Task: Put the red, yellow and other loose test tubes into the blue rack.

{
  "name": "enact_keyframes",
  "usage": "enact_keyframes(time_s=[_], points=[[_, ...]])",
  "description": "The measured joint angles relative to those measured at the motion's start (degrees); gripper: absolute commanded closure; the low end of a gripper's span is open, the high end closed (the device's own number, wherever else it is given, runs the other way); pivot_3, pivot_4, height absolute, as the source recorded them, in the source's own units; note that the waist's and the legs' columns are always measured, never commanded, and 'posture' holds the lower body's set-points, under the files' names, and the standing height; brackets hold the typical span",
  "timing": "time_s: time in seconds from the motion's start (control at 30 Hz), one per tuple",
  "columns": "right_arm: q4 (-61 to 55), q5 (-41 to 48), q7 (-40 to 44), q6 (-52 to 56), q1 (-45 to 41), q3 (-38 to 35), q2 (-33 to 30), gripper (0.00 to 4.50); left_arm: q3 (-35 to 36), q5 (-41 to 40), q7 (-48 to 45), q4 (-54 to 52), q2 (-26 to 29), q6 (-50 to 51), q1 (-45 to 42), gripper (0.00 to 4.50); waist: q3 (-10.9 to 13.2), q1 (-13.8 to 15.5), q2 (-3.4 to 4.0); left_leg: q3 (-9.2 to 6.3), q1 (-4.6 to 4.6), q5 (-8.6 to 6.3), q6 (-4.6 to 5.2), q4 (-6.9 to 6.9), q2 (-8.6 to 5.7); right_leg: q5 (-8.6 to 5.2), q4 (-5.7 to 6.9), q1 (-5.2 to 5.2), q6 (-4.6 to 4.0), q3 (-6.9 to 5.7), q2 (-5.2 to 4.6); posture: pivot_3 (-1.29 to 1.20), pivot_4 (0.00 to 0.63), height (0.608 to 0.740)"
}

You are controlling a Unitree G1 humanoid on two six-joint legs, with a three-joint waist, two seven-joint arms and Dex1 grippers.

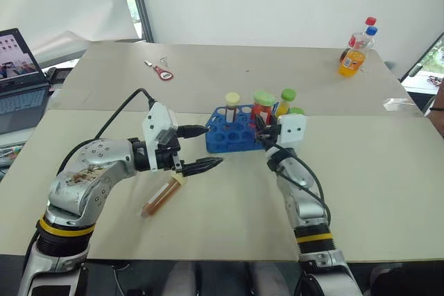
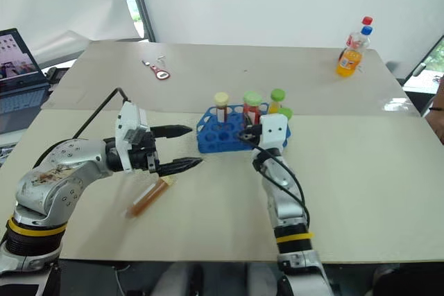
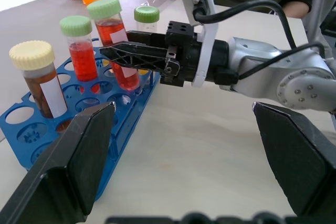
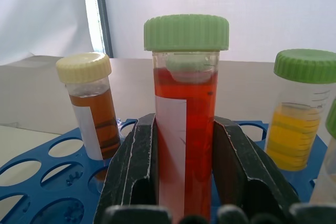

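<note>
My right pincer (image 4: 184, 182) is clamped on a red tube with a green cap (image 4: 185, 124), upright over the blue rack (image 1: 229, 133) mid-bench; my left pincer (image 1: 205, 147) gapes wide, holding nothing, beside the rack; an amber tube (image 1: 161, 195) lies loose on the bench (image 1: 208, 227) just below it.

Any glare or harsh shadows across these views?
Left eye view: bright glare patch on the table near its right edge, shadows elsewhere soft. Right wrist view: red tube backlit by the white wall, liquid level readable.
</note>
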Motion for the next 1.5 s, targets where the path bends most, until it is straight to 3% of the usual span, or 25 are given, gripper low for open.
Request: enact_keyframes(time_s=[0.03,0.1,0.3,0.47,0.63,0.77,0.9,1.13,1.5], points=[[0.0,0.0,0.0,-0.5,0.3,0.0,0.1,3.48,0.0,0.0,1.0,0.0,-0.2,0.4,-0.1,0.00,0.0,0.0,0.00,-0.01,0.00,0.00,0.00,-0.01,0.00,0.00,0.00,0.00,0.00,0.00,0.00,0.00,0.150,0.740],[0.0,0.0,0.1,-1.5,1.2,0.0,0.4,2.44,0.0,0.1,2.8,0.0,-0.6,1.4,-0.5,0.00,0.0,0.0,0.00,-0.01,0.00,0.00,0.00,-0.01,0.00,0.00,0.00,0.00,0.00,0.00,0.00,0.00,0.150,0.740],[-2.2,-0.1,1.4,0.1,4.8,0.9,-1.1,0.40,0.0,0.4,6.8,-0.5,-0.2,4.1,-2.6,0.00,0.0,0.0,0.00,-0.01,-0.02,0.00,-0.01,-0.01,-0.01,0.00,-0.01,-0.01,0.00,0.00,-0.01,0.00,0.150,0.740],[-13.4,0.7,5.9,5.3,10.9,1.4,-7.3,0.40,0.0,-0.2,9.0,-3.9,5.2,11.4,-4.9,0.00,0.0,0.0,0.00,-0.03,-0.04,0.00,-0.01,-0.07,-0.02,0.00,-0.02,-0.01,0.00,0.00,0.00,0.00,0.150,0.740],[-26.9,5.9,16.5,15.8,18.5,1.1,-20.3,0.40,-0.1,-2.7,6.8,-7.3,17.5,22.3,-5.2,0.00,0.0,-0.2,-0.02,0.02,0.01,0.00,-0.01,-0.06,0.01,-0.02,-0.24,0.01,0.01,0.00,0.04,0.00,0.150,0.740],[-35.8,14.1,28.8,26.1,17.3,0.4,-34.0,0.40,0.0,-7.9,5.7,-9.9,24.6,35.4,-4.8,0.00,0.1,-0.6,-0.02,0.04,0.17,0.00,0.00,-0.04,0.06,-0.06,-0.22,0.14,0.01,0.02,0.09,0.00,0.150,0.740],[-41.6,21.9,37.4,34.0,12.4,0.8,-41.7,0.40,-1.9,-9.8,5.6,-12.3,28.2,40.7,-1.5,0.00,0.1,-0.8,-0.05,-0.01,0.13,0.00,0.00,-0.06,0.07,-0.09,-0.23,0.10,-0.04,0.01,0.13,0.00,0.150,0.740],[-44.4,30.6,45.4,41.2,6.0,2.0,-46.7,0.40,-11.1,-5.2,10.7,-9.6,24.9,41.4,-0.8,0.00,0.1,0.9,-0.23,0.01,0.03,0.00,0.00,0.03,-0.01,-0.09,-0.30,0.11,-0.04,0.00,0.07,0.00,0.150,0.740],[-47.3,33.7,46.0,44.5,6.8,1.8,-48.9,0.40,-18.6,1.7,15.7,1.4,14.2,42.7,-11.7,0.00,0.2,2.1,-0.29,0.15,-0.01,0.01,0.00,0.18,-0.04,-0.09,-0.21,0.14,-0.04,-0.04,0.07,0.00,0.150,0.740]])
